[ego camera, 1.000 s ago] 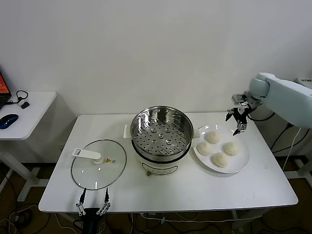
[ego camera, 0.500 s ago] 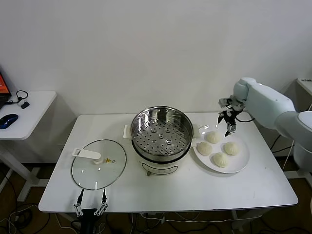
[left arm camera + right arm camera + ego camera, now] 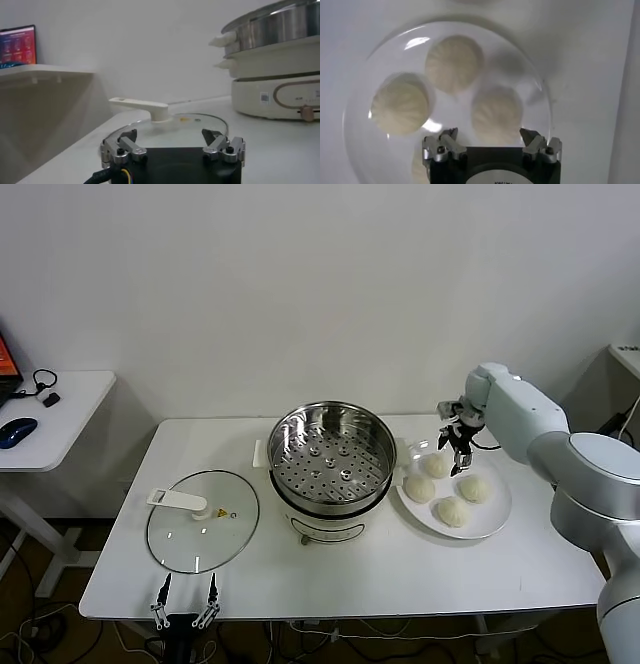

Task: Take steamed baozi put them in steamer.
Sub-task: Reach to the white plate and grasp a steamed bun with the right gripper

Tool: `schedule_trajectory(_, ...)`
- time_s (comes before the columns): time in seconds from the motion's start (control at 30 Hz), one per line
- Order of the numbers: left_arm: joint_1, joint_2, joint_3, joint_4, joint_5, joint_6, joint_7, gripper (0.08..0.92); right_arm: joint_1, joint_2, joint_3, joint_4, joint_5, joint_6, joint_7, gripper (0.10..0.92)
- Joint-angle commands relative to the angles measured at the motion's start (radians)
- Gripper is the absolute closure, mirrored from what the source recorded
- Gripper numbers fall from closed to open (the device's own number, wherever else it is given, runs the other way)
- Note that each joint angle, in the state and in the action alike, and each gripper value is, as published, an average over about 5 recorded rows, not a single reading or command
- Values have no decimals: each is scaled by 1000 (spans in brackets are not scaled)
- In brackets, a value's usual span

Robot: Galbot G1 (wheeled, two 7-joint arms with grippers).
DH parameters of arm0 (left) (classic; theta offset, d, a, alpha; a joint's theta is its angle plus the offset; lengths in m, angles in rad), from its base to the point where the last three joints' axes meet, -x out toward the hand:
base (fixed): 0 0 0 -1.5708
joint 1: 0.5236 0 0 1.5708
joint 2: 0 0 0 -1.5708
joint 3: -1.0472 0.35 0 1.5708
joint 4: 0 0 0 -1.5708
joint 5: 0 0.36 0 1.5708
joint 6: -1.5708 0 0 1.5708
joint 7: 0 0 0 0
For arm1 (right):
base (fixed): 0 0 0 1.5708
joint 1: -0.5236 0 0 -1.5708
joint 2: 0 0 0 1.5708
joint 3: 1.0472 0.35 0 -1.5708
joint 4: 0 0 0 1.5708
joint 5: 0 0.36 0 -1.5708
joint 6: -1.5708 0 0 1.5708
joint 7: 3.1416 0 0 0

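Four cream-white baozi lie on a white plate [image 3: 492, 522], right of the steamer [image 3: 333, 459]. The back baozi [image 3: 436, 465] is nearest my right gripper [image 3: 456, 448], which hangs open just above it, holding nothing. The others lie at the left [image 3: 419, 488], right [image 3: 474, 488] and front [image 3: 451, 511]. In the right wrist view my right gripper [image 3: 491, 137] is open over one baozi [image 3: 497, 112]; two more [image 3: 454, 62] [image 3: 400, 104] lie beyond, and the fourth is mostly hidden by the gripper. The steamer's perforated tray holds nothing. My left gripper [image 3: 186, 599] is parked open at the table's front edge.
A round glass lid [image 3: 203, 533] with a white handle lies flat left of the steamer, and shows in the left wrist view [image 3: 170, 120] just beyond my left gripper [image 3: 170, 139]. A side table [image 3: 45, 419] with a mouse stands at far left.
My right arm has swung left and down from beyond the plate's far right edge to just above the back baozi. The left arm has shifted slightly, and the baozi have not moved.
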Motion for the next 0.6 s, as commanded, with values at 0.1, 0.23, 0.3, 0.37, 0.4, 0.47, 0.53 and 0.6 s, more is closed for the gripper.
schedule_trajectory(0.1,-1,2,0,9,9,-6,-1,177,-24,52,159,-113,-139,18,29,203)
schedule_trajectory(0.23,2,4,0,10,13,-10,-1,177,-30,55,174,-121,-143,14,34,203)
schedule_trajectory(0.3,3,5,0,10,14,-11,-1,177,-32,56,181,-125,-144,13,37,203)
schedule_trajectory(0.37,3,6,-1,11,15,-12,-1,177,-34,59,188,-128,-144,13,40,203)
schedule_trajectory(0.4,3,6,-1,11,15,-13,-1,177,-34,60,191,-128,-144,13,43,203)
schedule_trajectory(0.47,4,8,-1,11,16,-14,-2,177,-36,62,196,-129,-143,14,47,203)
schedule_trajectory(0.53,4,8,-1,11,17,-15,-2,177,-36,63,198,-130,-143,14,49,203)
schedule_trajectory(0.6,4,8,-2,10,17,-15,-2,177,-37,65,200,-130,-144,14,51,203)
